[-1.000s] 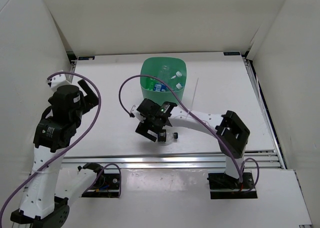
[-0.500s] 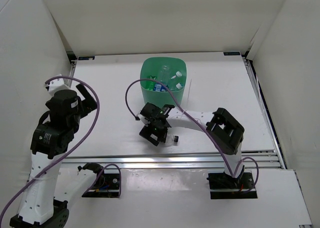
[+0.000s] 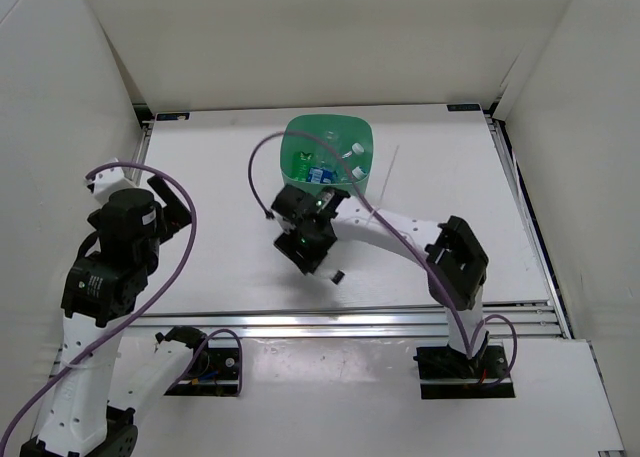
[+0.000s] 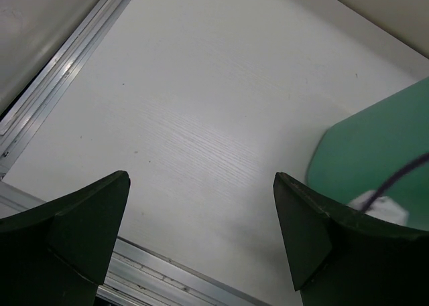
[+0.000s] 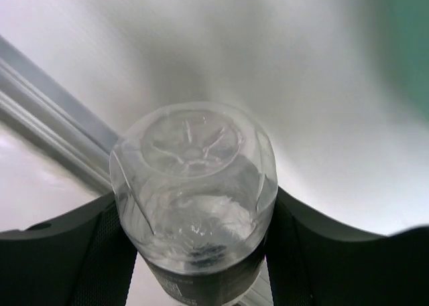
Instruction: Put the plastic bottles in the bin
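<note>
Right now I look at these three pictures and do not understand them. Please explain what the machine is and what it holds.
The machine is a left arm and a right arm, bolted to a white table. One picture looks down from above; the other two come from a camera on each wrist. The green bin on the table has several bottles inside. The left gripper is open over bare table, holding nothing. The right gripper is closed on a short clear bottle, its base facing the camera.

White arms (image 3: 82,369), black joints (image 3: 105,277), looping purple cables (image 3: 191,210).
</note>
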Robot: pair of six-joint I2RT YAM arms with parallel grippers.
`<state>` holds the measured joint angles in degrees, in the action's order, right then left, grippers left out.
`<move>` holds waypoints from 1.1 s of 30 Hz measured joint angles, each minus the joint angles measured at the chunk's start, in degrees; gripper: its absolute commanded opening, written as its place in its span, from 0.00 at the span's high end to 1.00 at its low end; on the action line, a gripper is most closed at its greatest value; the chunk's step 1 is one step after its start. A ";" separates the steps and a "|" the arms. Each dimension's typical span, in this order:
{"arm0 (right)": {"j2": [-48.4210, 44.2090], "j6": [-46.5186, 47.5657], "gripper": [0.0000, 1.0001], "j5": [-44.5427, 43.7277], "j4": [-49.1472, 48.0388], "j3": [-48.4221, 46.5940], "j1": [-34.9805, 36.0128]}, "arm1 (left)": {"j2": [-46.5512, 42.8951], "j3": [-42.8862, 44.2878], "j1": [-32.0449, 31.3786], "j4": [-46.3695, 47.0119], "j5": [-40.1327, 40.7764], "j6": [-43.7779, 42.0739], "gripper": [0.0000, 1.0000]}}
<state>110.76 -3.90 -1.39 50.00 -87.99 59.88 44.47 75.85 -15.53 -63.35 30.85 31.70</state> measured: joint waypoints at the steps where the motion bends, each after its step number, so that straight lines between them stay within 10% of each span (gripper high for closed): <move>1: 0.00 -0.90 0.80 -0.55 2.14 -4.48 0.15 | -0.07 -0.31 0.00 -0.04 0.11 0.20 0.01; 11: -4.94 -6.36 0.74 -12.72 9.75 -43.25 2.75 | -0.02 -1.11 0.00 -1.60 0.22 2.89 0.01; 19: -10.97 -6.91 0.74 -11.74 -0.37 -43.15 -13.97 | 0.72 -1.14 0.00 -2.14 -0.68 3.04 0.01; 33: 1.05 -4.94 0.66 -4.31 -5.90 -48.04 -20.90 | 2.60 -1.27 0.00 -2.16 -1.66 2.86 0.01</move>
<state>111.81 -8.84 -5.69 44.10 -136.03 38.98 47.07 74.59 -15.53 -65.52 29.19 34.57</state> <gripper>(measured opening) 0.671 0.990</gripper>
